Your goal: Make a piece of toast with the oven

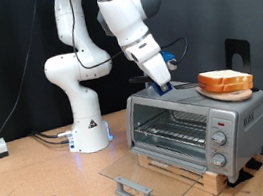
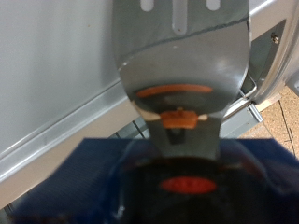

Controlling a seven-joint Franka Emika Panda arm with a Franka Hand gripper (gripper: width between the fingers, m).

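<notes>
From the exterior view's left I see the arm's white base standing on the counter (image 1: 26, 192), with cables trailing off toward the left edge. Further right, the oven (image 1: 197, 127) sits on a wooden board, its glass door (image 1: 149, 174) folded flat open toward me, grey bar handle (image 1: 133, 190) nearest the camera, and the wire rack (image 1: 172, 130) looks bare inside. The tool (image 1: 162, 83) is down on the oven's roof at its left end, clamped — as far as the wrist view tells me — on the black handle of a grey spatula (image 2: 179, 56), whose slotted blade lies over the silver top. The piece of toast (image 1: 224, 82) rests on the roof's right end, stacked with a second slice, apart from the blade. My judgement: this is the scooping step, so I'd keep the blade flat on the roof and slide it low under the crust — tilting up risks pushing the slices off the right edge.
</notes>
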